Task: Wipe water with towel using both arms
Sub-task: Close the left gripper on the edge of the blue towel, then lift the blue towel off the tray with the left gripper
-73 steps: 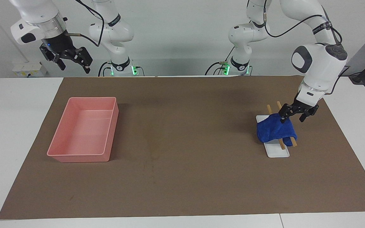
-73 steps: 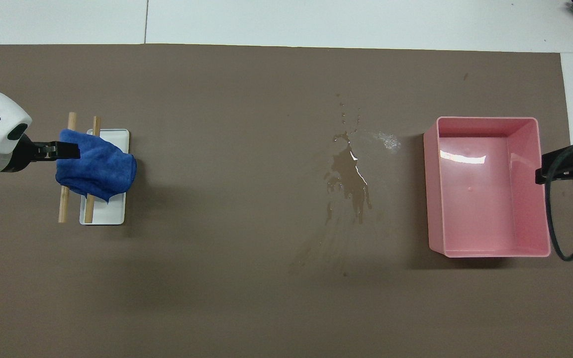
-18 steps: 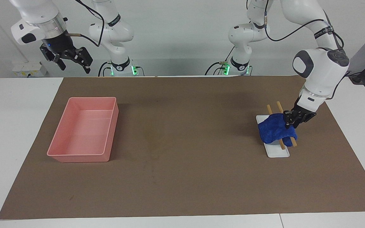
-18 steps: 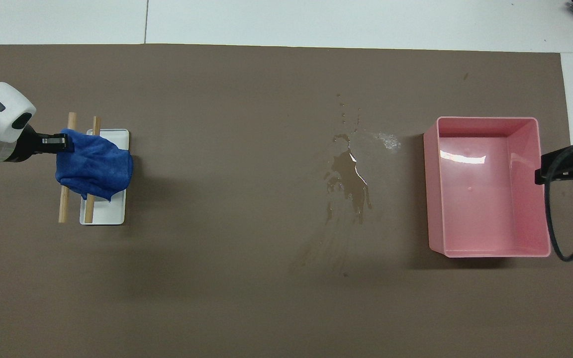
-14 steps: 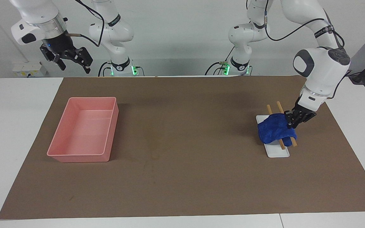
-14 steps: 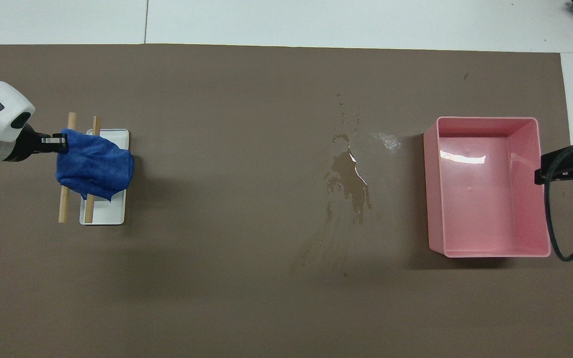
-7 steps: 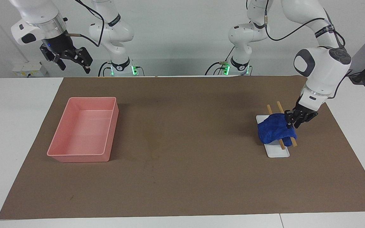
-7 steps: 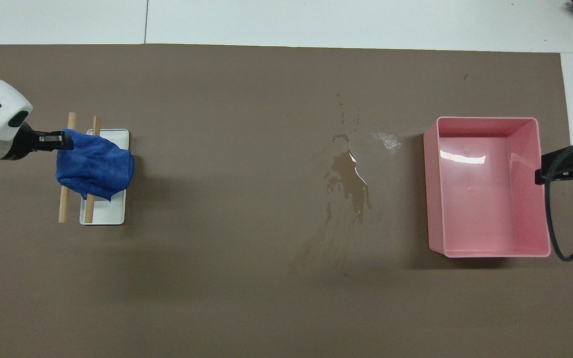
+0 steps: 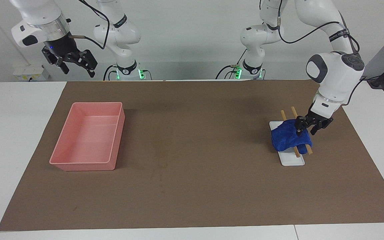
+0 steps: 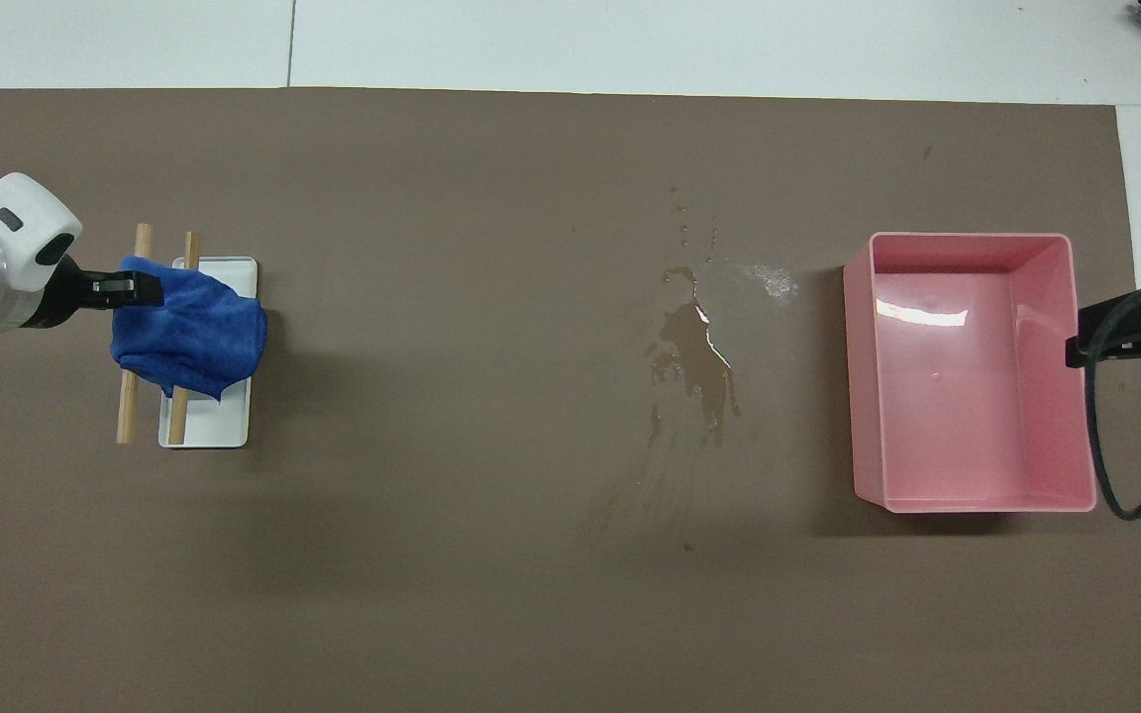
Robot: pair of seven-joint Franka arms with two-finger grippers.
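The deep-blue towel (image 9: 287, 137) (image 10: 189, 337) hangs bunched over two wooden sticks of a small white stand (image 9: 292, 159), toward the left arm's end of the table. My left gripper (image 9: 306, 130) (image 10: 148, 289) is low at the towel's edge on the side away from the table's middle. It is partly open, its fingers straddling that edge of the cloth. The water (image 10: 694, 361) is a shiny puddle with streaks on the brown mat, beside the pink tray. My right gripper (image 9: 75, 64) waits open and empty, high over the right arm's end of the table.
A pink tray (image 9: 88, 163) (image 10: 972, 505) stands on the brown mat (image 9: 195, 186) toward the right arm's end, with nothing in it. A black cable of the right arm loops past the tray's outer side in the overhead view.
My left gripper, shut on the towel's edge a second ago, has opened and shifted slightly in over the towel. The towel stays draped on the sticks. The right arm has not moved.
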